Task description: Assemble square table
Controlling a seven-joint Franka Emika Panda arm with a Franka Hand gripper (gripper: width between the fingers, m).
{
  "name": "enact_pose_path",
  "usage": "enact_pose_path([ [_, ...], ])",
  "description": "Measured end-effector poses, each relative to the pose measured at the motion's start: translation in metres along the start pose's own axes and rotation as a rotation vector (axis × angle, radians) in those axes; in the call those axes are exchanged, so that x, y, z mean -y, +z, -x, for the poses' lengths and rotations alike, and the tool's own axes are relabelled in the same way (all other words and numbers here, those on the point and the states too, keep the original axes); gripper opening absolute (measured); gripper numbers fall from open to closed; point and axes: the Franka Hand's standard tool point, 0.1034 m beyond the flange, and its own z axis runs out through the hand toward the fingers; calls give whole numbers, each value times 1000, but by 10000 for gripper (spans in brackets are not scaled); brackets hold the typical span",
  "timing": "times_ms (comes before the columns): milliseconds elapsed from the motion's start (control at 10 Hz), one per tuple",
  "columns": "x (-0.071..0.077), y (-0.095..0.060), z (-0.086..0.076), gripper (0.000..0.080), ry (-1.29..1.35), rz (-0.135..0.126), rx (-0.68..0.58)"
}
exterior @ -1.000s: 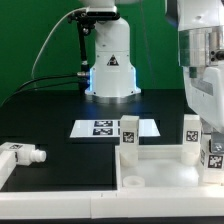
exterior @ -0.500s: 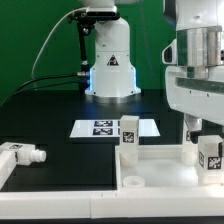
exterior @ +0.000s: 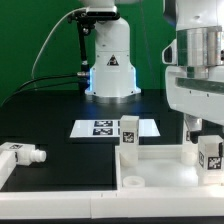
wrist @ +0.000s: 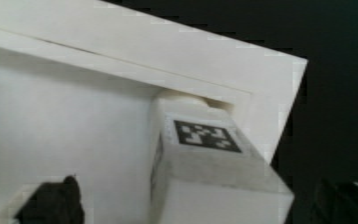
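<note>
The white square panel (exterior: 155,172) lies at the front of the exterior view's right, rim up. One tagged leg (exterior: 128,133) stands in its far left corner socket. Another leg (exterior: 209,156) stands at its right side. A third leg (exterior: 22,154) lies loose on the black table at the left. My gripper (exterior: 199,131) hangs over the right leg, and one dark finger (exterior: 190,125) shows beside it. In the wrist view the tagged leg (wrist: 211,160) stands in a corner of the panel (wrist: 69,110). My gripper (wrist: 202,212) is open, and its finger (wrist: 51,205) stands apart from the leg.
The marker board (exterior: 100,128) lies behind the panel. The robot base (exterior: 108,62) stands at the back with a cable to its left. A white border piece (exterior: 60,205) runs along the front edge.
Since one second ago my hand has opened over the right legs and now hides the farther one. Nothing has moved in the last half second.
</note>
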Motion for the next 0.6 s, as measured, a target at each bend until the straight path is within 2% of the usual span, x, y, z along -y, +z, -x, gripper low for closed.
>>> enact_pose_path([
  [200,0,1,-5,649,-430,17,11],
  [300,4,-1,-4,649,-488,23,19],
  [500,6,-3,-5,649,-818,17,16],
  [600,3,-1,-2,649,-989,25,11],
])
